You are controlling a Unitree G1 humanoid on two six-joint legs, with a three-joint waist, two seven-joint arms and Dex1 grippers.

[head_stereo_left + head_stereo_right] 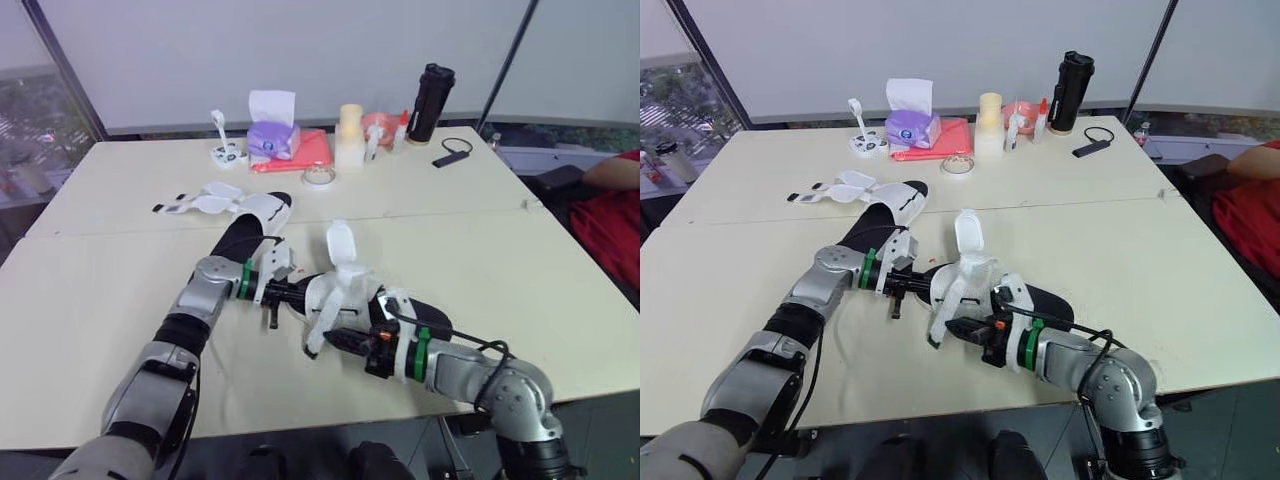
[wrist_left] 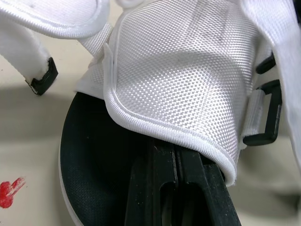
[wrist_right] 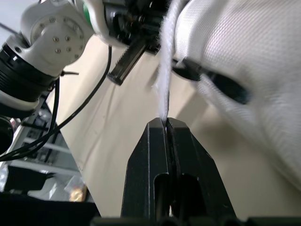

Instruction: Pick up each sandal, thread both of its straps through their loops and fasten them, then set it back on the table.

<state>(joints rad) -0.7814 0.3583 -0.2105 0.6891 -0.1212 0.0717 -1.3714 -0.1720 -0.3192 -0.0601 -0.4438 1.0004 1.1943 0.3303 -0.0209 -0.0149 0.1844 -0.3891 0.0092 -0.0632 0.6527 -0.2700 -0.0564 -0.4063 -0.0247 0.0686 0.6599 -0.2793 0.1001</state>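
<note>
Cream table (image 1: 520, 290): two tops butted together. A black bottle (image 1: 431, 102) and a tissue box (image 1: 273, 138) stand at the far edge.
Far sandal (image 1: 245, 215): left of centre, lying on the table, straps spread loose.
Near sandal (image 1: 345, 275): near centre, between both grippers, white upper raised, straps unfastened.
Left gripper (image 1: 287, 292): shut and tucked under the near sandal's white upper, at the sole.
Right gripper (image 3: 167, 123): pinching a strap (image 3: 164, 89) by its thin edge.
Black loops (image 2: 268, 110): nothing threaded, as far as shows.
Risk: the shallow pinch may let the strap slip free under pull. The sandal may also twist on the left gripper, turning a loop off line.
</note>
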